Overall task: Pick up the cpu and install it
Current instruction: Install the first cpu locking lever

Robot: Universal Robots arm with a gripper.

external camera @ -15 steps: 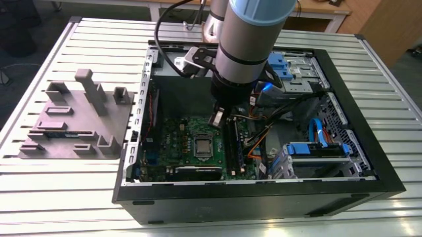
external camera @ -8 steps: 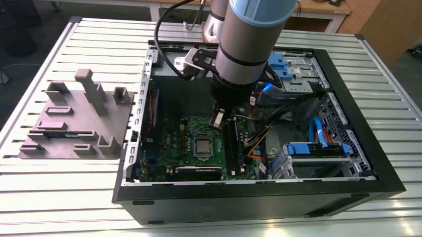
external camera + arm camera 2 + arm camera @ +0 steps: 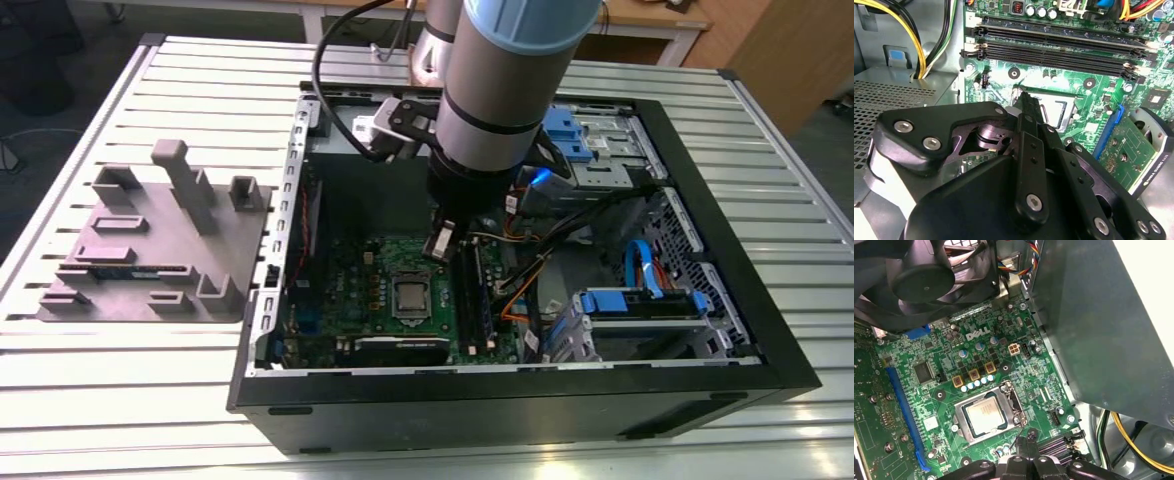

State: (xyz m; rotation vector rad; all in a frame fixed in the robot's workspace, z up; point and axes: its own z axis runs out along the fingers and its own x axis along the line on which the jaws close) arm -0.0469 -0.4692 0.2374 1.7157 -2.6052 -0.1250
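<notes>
The cpu [image 3: 985, 415], a small square chip with a silvery top, lies flat inside the metal-framed socket [image 3: 1016, 407] on the green motherboard [image 3: 939, 405]. The exterior view shows the cpu [image 3: 410, 297] in the middle of the board inside the open computer case. My gripper [image 3: 442, 245] hangs a little above the board, beside the socket and toward the memory slots [image 3: 1054, 42]. Its black fingers [image 3: 1030, 107] are pressed together with nothing between them. In the first wrist view my gripper [image 3: 1024, 439] sits just off one corner of the socket. Part of the cpu [image 3: 1058, 111] shows past the fingers.
The black case [image 3: 534, 400] walls in the work area. A fan [image 3: 929, 275], yellow cables [image 3: 914, 40], blue drive brackets [image 3: 638, 300] and a graphics card [image 3: 1134, 150] crowd the board. A grey moulded tray [image 3: 147, 250] lies on the slatted table at the exterior view's left.
</notes>
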